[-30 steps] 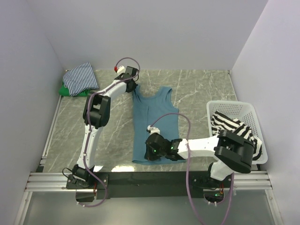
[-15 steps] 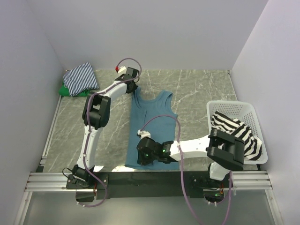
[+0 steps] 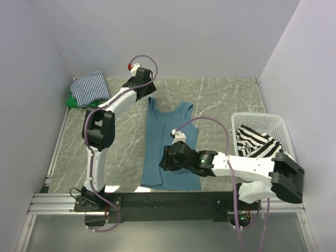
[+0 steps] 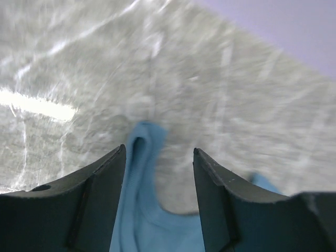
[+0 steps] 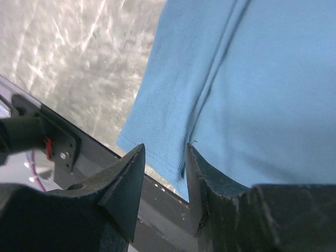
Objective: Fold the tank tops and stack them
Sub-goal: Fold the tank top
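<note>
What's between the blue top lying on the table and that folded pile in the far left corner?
In the overhead view, only the robot's left arm crosses that stretch of bare marble table between blue top and folded pile.

Partly folded tank top [image 3: 168, 126] is laid mid-tabletop [image 3: 226, 100]; folded tank tops [image 3: 90, 88] are stacked behind-left of it; basket [image 3: 262, 116] with bunched tank top [image 3: 257, 144] is set right of it.

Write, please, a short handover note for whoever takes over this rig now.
Left end effector: open, empty, over the teal tank top, at a strap.
Right end effector: open, empty, near its bottom hem.
Done: thin-striped tank top lies on the green tank top, far-left corner.
To do: fold and stack the teal one, its left side already folded in; then the bold-striped tank top in the basket.
</note>
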You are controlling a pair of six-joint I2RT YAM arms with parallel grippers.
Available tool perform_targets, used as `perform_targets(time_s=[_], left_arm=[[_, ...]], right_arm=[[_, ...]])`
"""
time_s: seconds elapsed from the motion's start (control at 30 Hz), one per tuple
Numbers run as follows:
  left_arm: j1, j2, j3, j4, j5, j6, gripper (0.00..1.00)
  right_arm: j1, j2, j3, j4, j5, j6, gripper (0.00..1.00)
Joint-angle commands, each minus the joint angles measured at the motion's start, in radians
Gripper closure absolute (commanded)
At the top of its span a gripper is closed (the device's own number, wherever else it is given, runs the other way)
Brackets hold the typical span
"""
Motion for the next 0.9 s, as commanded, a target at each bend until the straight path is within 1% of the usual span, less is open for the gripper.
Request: perform_targets(time_s=[0.0,0.03,0.1,0.13,0.17,0.2,0.23,0.3,0.33,0.53,0.63,0.7,0.77,0.8,0.83,0.87], left_arm=[[-0.003,-0.127,0.027,0.034,0.064,0.038,0.4],[-0.006,-0.14,0.033,0.031,0.095,0.038,0.41],[-0.018,-0.144,0.045,0.03,0.184,0.05,0.42],[-0.041,-0.134,0.067,0.03,0.21,0.067,0.43],[-0.058,-0.121,0.09,0.019,0.242,0.075,0.43],[-0.073,-0.105,0.113,0.01,0.257,0.084,0.43],[-0.112,-0.07,0.152,-0.004,0.27,0.102,0.43],[-0.167,-0.007,0.209,-0.022,0.273,0.116,0.43],[-0.184,0.011,0.219,-0.033,0.274,0.121,0.43],[-0.311,0.068,0.156,0.033,0.317,0.122,0.43],[-0.371,0.097,0.147,0.023,0.31,0.124,0.43],[-0.403,0.108,0.125,0.036,0.305,0.112,0.43],[-0.422,0.122,0.128,0.007,0.285,0.083,0.44],[-0.437,0.126,0.125,-0.031,0.25,0.07,0.45],[-0.446,0.125,0.118,-0.056,0.183,0.04,0.45],[-0.452,0.123,0.104,-0.062,0.155,0.026,0.45]], right_arm=[[-0.023,-0.103,-0.023,-0.126,0.114,0.067,0.55],[-0.063,-0.136,-0.061,-0.151,0.14,0.115,0.55],[-0.106,-0.244,-0.108,-0.211,0.161,0.157,0.55],[-0.137,-0.286,-0.153,-0.237,0.173,0.203,0.55],[-0.145,-0.362,-0.176,-0.279,0.2,0.225,0.55],[-0.148,-0.399,-0.194,-0.304,0.214,0.248,0.55],[-0.148,-0.43,-0.228,-0.329,0.225,0.298,0.55],[-0.146,-0.502,-0.275,-0.389,0.231,0.338,0.55],[-0.149,-0.537,-0.288,-0.427,0.231,0.378,0.55],[-0.146,-0.654,-0.356,-0.557,0.23,0.481,0.58],[-0.146,-0.69,-0.371,-0.599,0.224,0.499,0.59],[-0.146,-0.694,-0.38,-0.602,0.213,0.496,0.59],[-0.146,-0.687,-0.383,-0.599,0.199,0.489,0.59],[-0.146,-0.679,-0.385,-0.596,0.191,0.481,0.6],[-0.146,-0.665,-0.383,-0.591,0.185,0.475,0.6],[-0.145,-0.661,-0.383,-0.588,0.181,0.472,0.6]])
